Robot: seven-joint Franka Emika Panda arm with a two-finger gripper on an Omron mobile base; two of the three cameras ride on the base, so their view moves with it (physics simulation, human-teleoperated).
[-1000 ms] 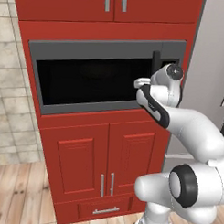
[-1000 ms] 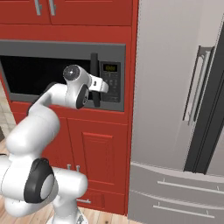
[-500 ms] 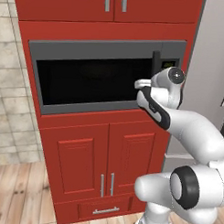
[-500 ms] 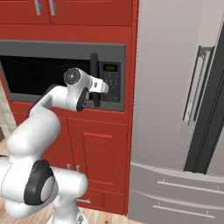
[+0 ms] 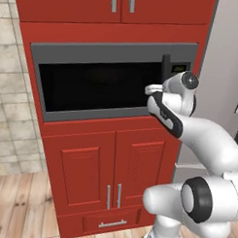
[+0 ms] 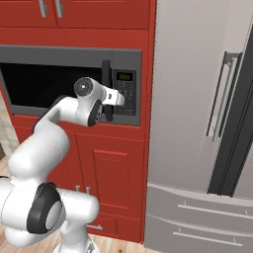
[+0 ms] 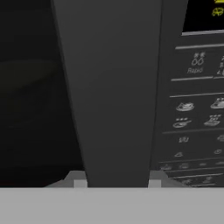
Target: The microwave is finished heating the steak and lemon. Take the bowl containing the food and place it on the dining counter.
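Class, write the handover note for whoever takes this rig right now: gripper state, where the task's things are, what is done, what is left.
Gripper: at the microwave's handle, one fingertip on each side of the bar; whether it is clamped cannot be told.
Microwave: built into the red cabinets, door shut, button panel to the right of the handle.
Bowl, steak, lemon: nothing can be made out behind the dark glass.
Done: arm brought to the handle.
Left: probably close on the handle, pull the door open, take out the bowl, carry it to the dining counter.
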